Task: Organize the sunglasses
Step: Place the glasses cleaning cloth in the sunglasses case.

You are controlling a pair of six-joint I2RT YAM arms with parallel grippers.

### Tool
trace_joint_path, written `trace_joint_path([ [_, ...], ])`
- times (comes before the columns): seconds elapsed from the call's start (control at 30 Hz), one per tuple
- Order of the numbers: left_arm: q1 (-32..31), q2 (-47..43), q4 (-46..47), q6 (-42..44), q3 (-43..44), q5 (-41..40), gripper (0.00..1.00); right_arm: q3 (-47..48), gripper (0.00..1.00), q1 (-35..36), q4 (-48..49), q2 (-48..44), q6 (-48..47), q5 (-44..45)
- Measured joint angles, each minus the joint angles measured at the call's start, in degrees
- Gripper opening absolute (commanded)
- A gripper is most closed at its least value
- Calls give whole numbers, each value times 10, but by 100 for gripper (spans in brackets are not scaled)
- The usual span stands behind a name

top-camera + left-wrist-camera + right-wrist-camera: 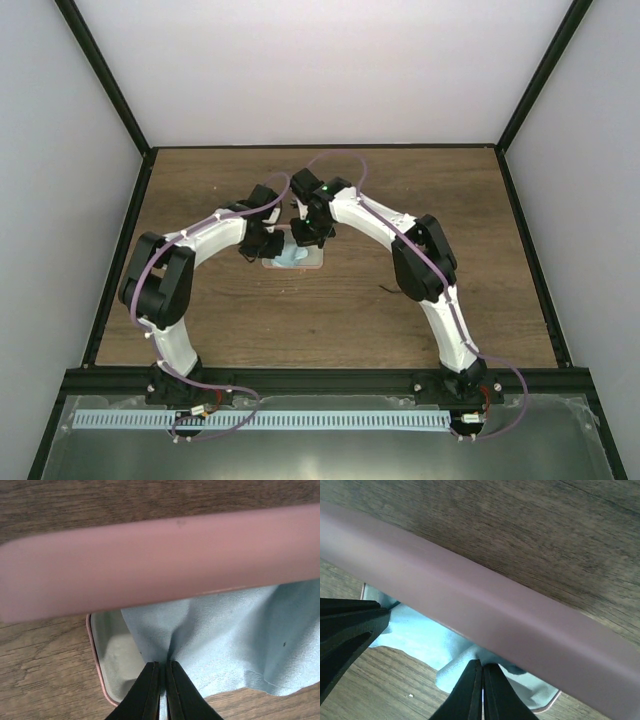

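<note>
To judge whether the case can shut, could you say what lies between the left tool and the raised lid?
The light blue cloth, spread over the case's tray and bunched at the left tool; the left wrist view shows it.

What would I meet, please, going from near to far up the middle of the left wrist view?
Left gripper → light blue cloth → pink case lid → wooden table.

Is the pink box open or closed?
Open. The pink case has its lid raised, showing the grey lining with the blue cloth draped over it.
</note>
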Motion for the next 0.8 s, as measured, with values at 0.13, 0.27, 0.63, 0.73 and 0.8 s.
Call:
trace_joint_path([
  [0.13, 3, 0, 0, 0, -3, -3, 4, 2, 1, -1, -1, 4, 0, -2],
  [0.27, 8, 0, 0, 0, -5, -4, 4, 2, 1, -2, -1, 6, 0, -3],
  [0.63, 10, 14, 12, -1, -14, -4, 4, 2, 1, -2, -1, 11, 0, 4],
  [0.73, 10, 20, 16, -3, -16, -4, 4, 2, 1, -2, -1, 11, 0, 15],
  [0.8, 10, 22, 19, -4, -17, -5, 4, 2, 1, -2, -1, 11, -1, 21],
])
